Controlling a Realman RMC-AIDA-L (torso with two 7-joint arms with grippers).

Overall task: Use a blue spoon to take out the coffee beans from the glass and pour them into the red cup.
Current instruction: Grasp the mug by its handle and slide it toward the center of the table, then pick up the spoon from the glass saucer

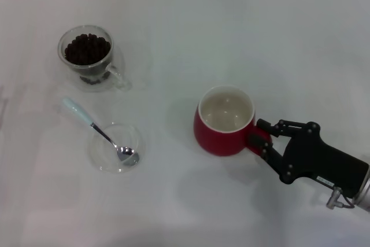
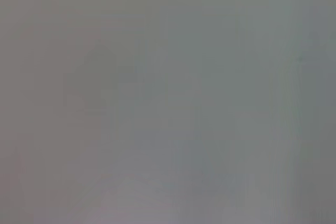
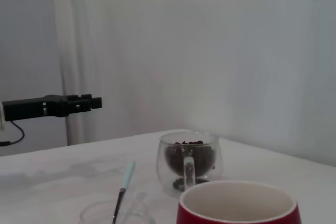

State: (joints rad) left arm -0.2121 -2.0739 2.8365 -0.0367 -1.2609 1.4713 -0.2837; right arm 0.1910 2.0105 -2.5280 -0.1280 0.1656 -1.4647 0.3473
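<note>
The red cup stands upright on the white table, right of centre, its creamy inside empty. My right gripper reaches in from the lower right with its fingers on either side of the cup's red handle, closed on it. The glass stands at the far left, full of coffee beans. The blue spoon lies with its metal bowl in a clear saucer and its pale handle pointing toward the glass. The right wrist view shows the red cup's rim, the glass and the spoon. My left gripper shows at the left of the right wrist view.
The white table stretches around the objects. In the right wrist view my black left gripper with its cable stands off the table at the far side. The left wrist view shows only a plain grey surface.
</note>
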